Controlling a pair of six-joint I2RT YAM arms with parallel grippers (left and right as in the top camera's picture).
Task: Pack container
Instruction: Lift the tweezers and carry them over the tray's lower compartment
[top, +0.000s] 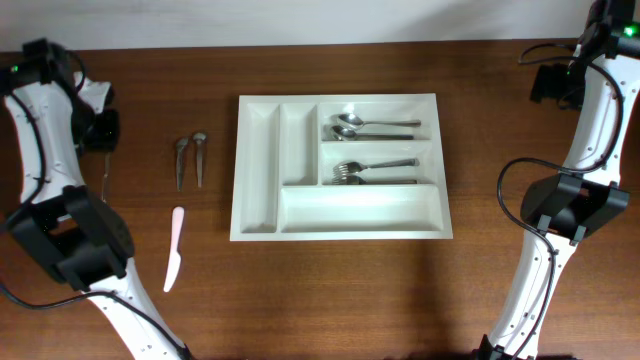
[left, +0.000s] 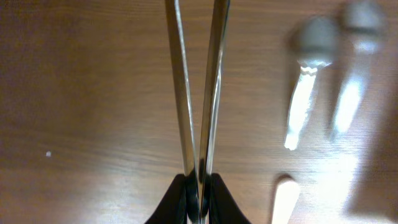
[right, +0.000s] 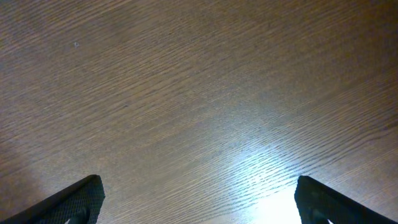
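Note that the left gripper (left: 198, 194) is clamped on two thin metal utensils (left: 180, 93). Your right gripper (right: 199, 208) stands wide apart over the table (right: 186, 93), away from the container (top: 258, 170).

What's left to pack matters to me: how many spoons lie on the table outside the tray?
2. Both lie side by side left of the container: one spoon, and the other spoon nearer it. The left gripper holds thin metal pieces I can't identify.

Two metal handles (left: 181, 93) cut off at top edge — spoons (left: 314, 43) blurred, pink knife (left: 285, 199) cropped
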